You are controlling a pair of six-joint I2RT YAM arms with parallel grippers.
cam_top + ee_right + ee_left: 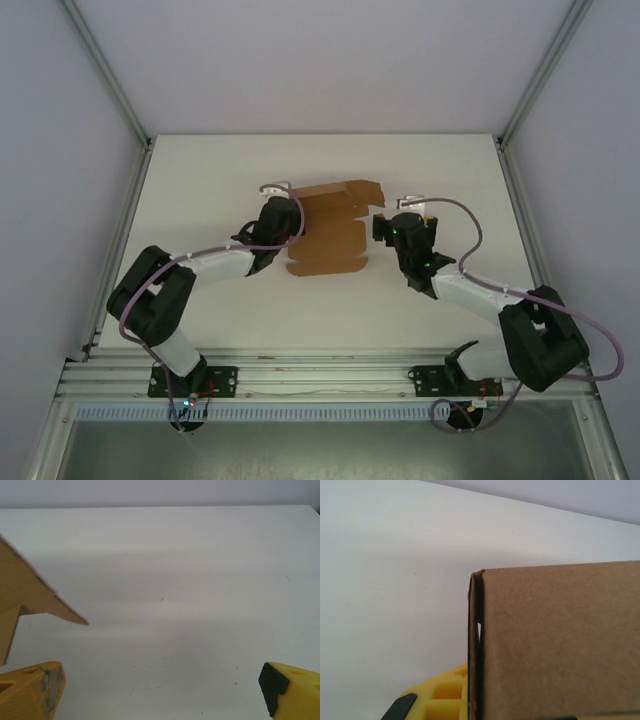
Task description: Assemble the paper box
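The paper box (330, 235) is a partly folded brown die-cut sheet with flaps, lying mid-table. My left gripper (292, 222) sits at its left edge, shut on the cardboard. In the left wrist view the paper box (560, 640) covers the right half, with a folded double edge running down the middle. One yellow finger (440, 695) shows left of that edge. My right gripper (385, 222) stands just right of the sheet, open, with nothing between its fingers. In the right wrist view a pointed flap of the paper box (20, 590) shows at the left, beyond the open gripper (162, 690).
The white table (330, 310) is framed by aluminium rails (320, 380) along the near edge and posts at the sides. Pale enclosure walls rise behind and on both sides. Bare tabletop lies ahead of the right gripper (200, 580).
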